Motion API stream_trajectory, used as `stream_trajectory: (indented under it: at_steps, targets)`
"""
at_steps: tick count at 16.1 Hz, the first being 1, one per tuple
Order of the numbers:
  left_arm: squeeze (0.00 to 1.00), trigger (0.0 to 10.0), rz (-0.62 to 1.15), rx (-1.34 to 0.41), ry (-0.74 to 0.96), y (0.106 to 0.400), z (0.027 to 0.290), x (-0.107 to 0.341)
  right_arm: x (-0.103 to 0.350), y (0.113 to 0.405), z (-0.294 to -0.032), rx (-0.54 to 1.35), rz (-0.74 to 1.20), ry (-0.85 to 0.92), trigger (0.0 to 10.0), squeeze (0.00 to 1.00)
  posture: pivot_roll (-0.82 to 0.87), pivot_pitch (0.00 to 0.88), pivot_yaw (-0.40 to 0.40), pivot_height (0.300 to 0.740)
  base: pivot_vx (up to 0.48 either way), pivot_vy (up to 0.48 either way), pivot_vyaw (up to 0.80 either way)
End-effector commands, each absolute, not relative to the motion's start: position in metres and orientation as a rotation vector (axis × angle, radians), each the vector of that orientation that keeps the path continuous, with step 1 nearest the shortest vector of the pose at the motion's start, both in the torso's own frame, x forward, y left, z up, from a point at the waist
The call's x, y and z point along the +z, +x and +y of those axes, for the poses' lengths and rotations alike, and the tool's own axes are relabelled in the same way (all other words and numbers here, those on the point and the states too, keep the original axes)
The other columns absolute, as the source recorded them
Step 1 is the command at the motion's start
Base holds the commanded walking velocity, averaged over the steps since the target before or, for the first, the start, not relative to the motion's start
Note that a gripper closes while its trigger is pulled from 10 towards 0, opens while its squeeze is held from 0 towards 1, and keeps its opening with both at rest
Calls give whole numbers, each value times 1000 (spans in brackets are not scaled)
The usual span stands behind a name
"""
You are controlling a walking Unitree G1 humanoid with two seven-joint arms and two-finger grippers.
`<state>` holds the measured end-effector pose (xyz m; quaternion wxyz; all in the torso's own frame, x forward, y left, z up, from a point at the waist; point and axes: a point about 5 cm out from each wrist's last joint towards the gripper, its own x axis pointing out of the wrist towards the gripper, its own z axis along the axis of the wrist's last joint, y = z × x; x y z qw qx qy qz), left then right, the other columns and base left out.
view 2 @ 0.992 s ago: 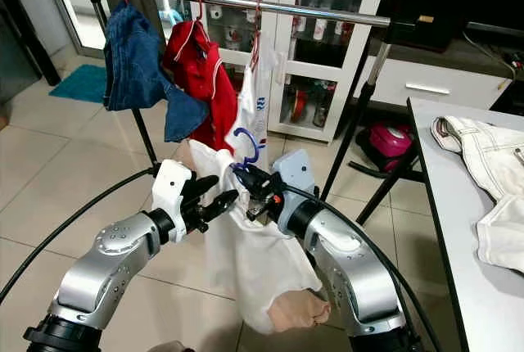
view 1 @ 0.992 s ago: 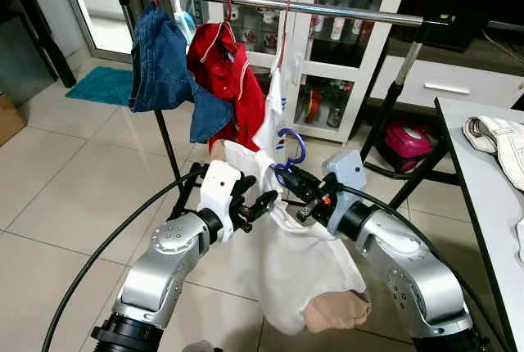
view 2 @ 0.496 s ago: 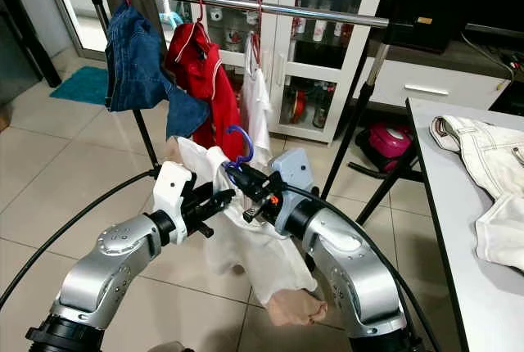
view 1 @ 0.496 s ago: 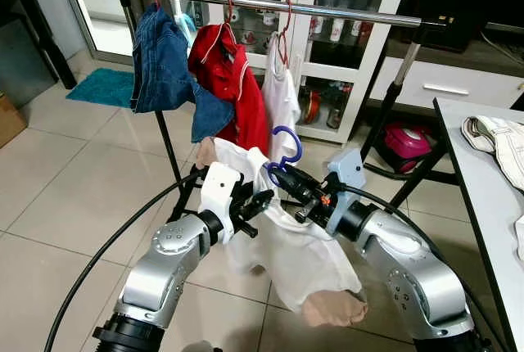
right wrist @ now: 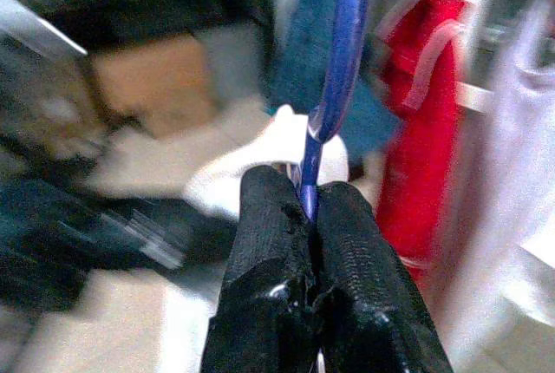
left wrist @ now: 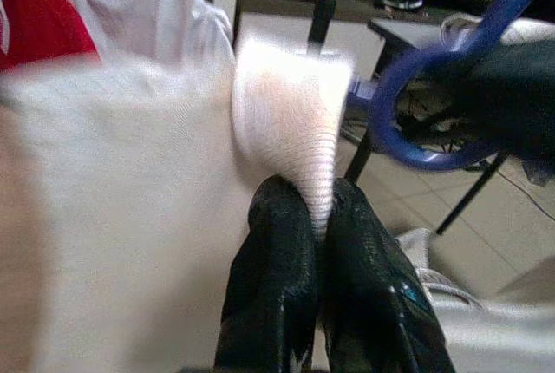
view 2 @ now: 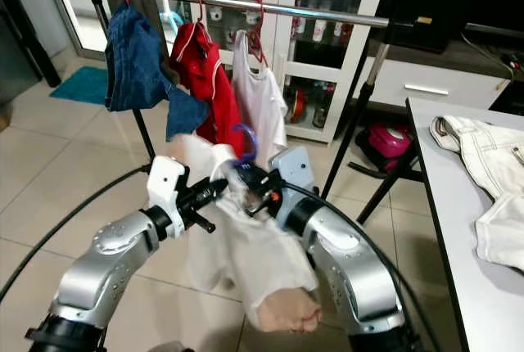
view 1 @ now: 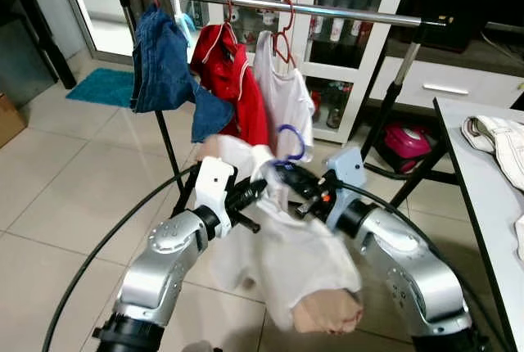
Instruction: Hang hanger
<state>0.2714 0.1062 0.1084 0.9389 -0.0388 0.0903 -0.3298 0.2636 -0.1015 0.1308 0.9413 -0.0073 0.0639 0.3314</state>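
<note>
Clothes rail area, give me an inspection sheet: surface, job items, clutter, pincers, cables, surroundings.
Surface: tiled floor; white table on the robot's right.
Job's things: blue hanger carrying a white garment, below the rail; not yet hooked.
Clutter: denim, red and white clothes on the rail; pale garment on the table.
Pincers: left pincer shut on the garment's ribbed edge; right pincer shut on the hanger.
Cables: black cable looping by the left arm.
Surroundings: glass cabinet, teal mat, pink object.
</note>
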Motion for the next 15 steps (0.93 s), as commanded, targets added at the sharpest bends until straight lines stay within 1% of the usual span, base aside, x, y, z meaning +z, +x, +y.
stream_trajectory:
  at_steps: [1, 2, 3, 5, 6, 7, 9, 10, 11, 12, 13, 15]
  targets:
    - [0, 0, 149, -664, -63, 270, 109, 116, 132, 269, -106, 623, 115, -73, 0, 0, -11, 0, -9, 740, 0, 0, 0]
    - [0, 0, 111, -594, -66, 271, 120, 126, 128, 270, -109, 627, 126, -148, 0, 0, -4, 0, -13, 740, 0, 0, 0]
    - [0, 0, 52, -492, -40, 275, 138, 139, 120, 267, -108, 691, 153, -232, 0, 0, 3, 0, -17, 740, 0, 0, 0]
    - [0, 0, 21, -433, -15, 279, 148, 147, 115, 263, -107, 732, 174, -248, 0, 0, 6, 0, -19, 740, 0, 0, 0]
    - [0, 0, 5, -348, 33, 284, 160, 152, 114, 261, -106, 758, 182, -238, 0, 0, 13, 0, -22, 740, 0, 0, 0]
    - [0, 0, -23, -215, 119, 292, 179, 159, 113, 256, -103, 832, 174, -254, 0, 0, 15, 0, -22, 740, 0, 0, 0]
    - [0, 0, -38, -84, 215, 300, 198, 168, 122, 244, -101, 957, 127, -194, 0, 0, 11, 0, -16, 740, 0, 0, 0]
    - [0, 0, -33, -73, 228, 300, 200, 168, 123, 243, -101, 972, 119, -186, 0, 0, 10, 0, -14, 740, 0, 0, 0]
    - [0, 0, -25, -43, 251, 301, 204, 168, 127, 236, -101, 1034, 116, -137, 0, 0, 4, 0, -7, 740, 0, 0, 0]
    - [0, 0, -9, 25, 287, 303, 215, 167, 130, 226, -102, 1108, 119, -85, 0, 0, 0, 0, 0, 740, 0, 0, 0]
    - [0, 0, 0, 76, 310, 305, 224, 167, 132, 219, -104, 1152, 123, -37, 0, 0, 0, 0, 3, 740, 0, 0, 0]
    - [0, 0, 15, 140, 350, 307, 235, 165, 136, 213, -108, 1187, 106, 39, 0, 0, 0, 0, 5, 740, 0, 0, 0]
